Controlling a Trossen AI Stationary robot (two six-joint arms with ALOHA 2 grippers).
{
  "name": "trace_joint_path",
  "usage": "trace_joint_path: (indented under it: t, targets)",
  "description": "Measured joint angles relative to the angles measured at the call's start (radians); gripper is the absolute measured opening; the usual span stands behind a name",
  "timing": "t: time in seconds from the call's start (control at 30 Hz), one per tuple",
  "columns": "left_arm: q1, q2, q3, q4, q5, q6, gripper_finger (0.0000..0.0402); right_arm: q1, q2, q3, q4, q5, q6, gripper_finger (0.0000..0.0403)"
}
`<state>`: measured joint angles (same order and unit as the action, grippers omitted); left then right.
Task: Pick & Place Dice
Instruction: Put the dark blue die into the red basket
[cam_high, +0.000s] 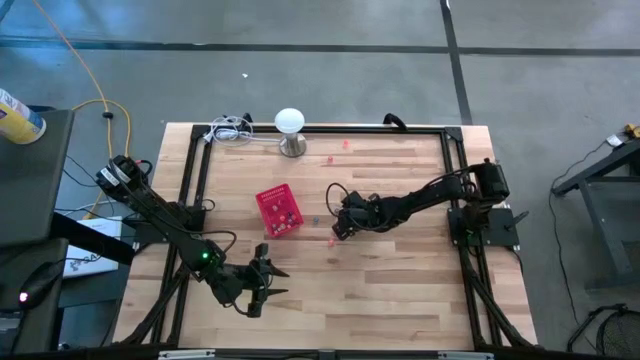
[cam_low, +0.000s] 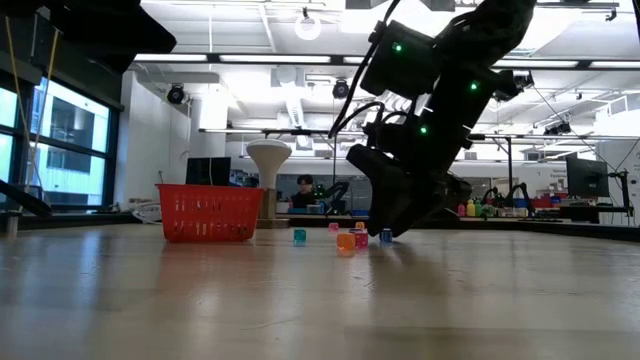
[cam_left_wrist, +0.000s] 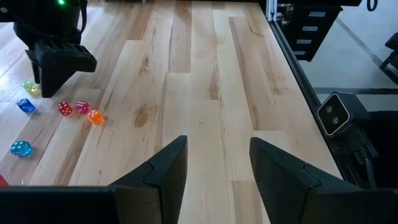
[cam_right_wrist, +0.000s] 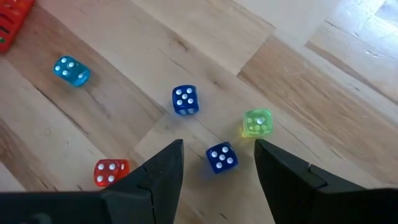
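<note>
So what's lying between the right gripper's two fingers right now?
A dark blue die lies on the wood in the gap of the open right gripper, untouched; the right wrist view shows it, with a green die just beyond.

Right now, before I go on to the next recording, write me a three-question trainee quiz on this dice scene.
1. True or false: the right gripper is open, with a dark blue die between its fingers.
2. In the right wrist view, which colour of die shows twice? A) dark blue B) green C) red
3. Fill in: the left gripper waits open over bare ____, away from the dice.

Key
1. True. The fingers stand apart on either side of that die, not closed on it.
2. A. A second dark blue die lies farther ahead; the green die, red die and light blue die each show once.
3. Table.
</note>
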<state>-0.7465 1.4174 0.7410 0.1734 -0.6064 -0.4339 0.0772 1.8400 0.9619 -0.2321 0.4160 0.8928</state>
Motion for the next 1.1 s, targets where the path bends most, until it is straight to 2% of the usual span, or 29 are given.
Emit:
trace_joint_path:
  t: [0.6, 0.83, 1.1]
  targets:
    - [0.000, 0.000, 0.000, 0.000, 0.000, -0.004, 0.0166, -0.002, 0.000, 0.000, 0.000, 0.000, -0.006, 0.0187]
    - [0.000, 0.000, 0.000, 0.000, 0.000, -0.004, 0.0166, -0.004, 0.069, 0.004, 0.035, 0.008, -0.014, 0.0188]
    - [0.000, 0.000, 0.000, 0.000, 0.000, -0.004, 0.0166, 0.001, 0.066, 0.003, 0.038, 0.007, -0.010, 0.0178]
